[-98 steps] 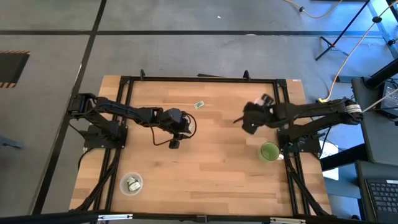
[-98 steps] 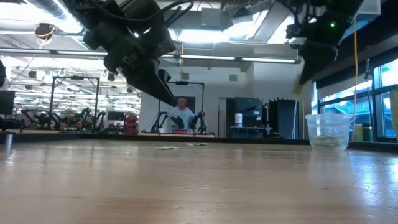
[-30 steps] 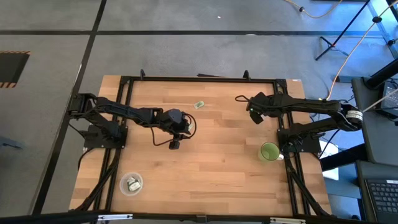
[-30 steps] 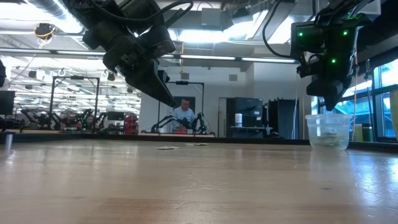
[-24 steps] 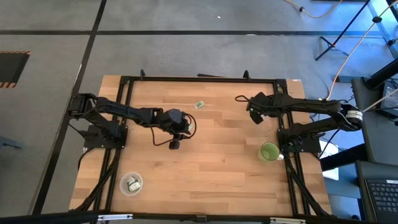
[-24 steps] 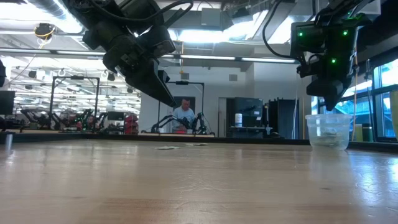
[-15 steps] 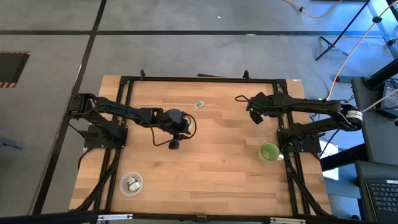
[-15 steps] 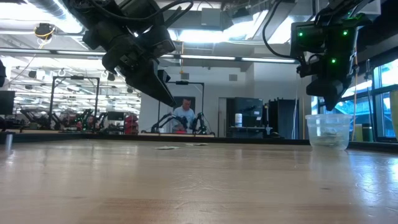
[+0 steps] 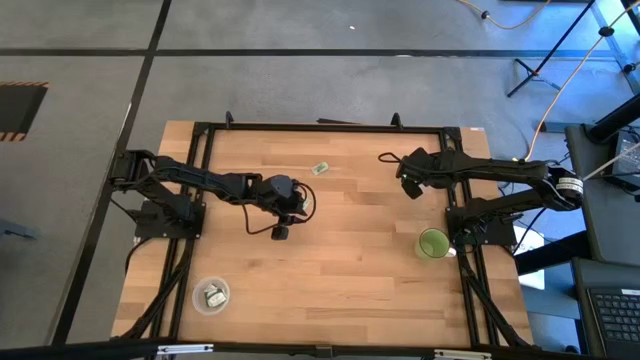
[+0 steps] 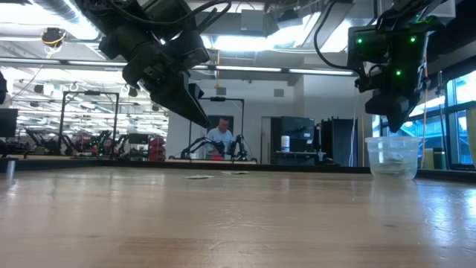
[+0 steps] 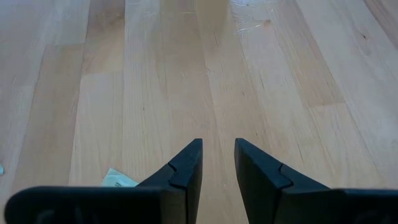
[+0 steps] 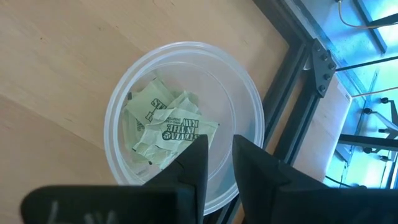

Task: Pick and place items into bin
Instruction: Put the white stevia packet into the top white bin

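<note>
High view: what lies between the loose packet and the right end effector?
Nothing: the high view shows only bare table between packet and right end effector.

Packet [image 12: 176, 129] print, perhaps "IN THE RAW".

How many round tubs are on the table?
2. The left tub is in a corner on the left arm's side; the right tub is under the right gripper.

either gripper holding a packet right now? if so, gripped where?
Nothing is held. The left gripper shows an empty gap over bare wood, a packet lying beside it. The right gripper is empty above the clear bin of packets.
</note>
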Controlling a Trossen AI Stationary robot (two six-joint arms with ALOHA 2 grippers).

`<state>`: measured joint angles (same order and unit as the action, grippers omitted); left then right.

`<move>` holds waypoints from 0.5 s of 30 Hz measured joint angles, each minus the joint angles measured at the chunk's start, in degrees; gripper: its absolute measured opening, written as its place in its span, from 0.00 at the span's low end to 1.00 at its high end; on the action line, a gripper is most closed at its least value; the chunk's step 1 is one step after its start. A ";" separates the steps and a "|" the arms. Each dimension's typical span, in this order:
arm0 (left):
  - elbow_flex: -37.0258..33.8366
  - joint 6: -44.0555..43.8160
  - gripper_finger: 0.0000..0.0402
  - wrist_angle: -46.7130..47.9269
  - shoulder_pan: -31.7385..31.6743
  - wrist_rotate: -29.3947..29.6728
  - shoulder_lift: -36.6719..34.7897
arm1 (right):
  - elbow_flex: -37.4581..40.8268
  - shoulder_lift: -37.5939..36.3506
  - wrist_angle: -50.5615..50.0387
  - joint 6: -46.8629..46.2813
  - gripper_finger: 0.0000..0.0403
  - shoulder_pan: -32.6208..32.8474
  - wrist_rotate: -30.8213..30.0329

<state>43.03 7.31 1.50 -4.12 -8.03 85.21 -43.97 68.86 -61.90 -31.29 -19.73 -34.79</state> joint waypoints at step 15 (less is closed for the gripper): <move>-0.02 4.44 0.22 -2.61 -0.13 0.04 0.00 | -0.02 0.00 0.48 0.06 0.19 0.00 0.00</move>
<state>43.00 11.75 -1.12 -4.25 -7.99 85.21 -43.99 68.86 -61.43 -31.24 -19.73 -34.79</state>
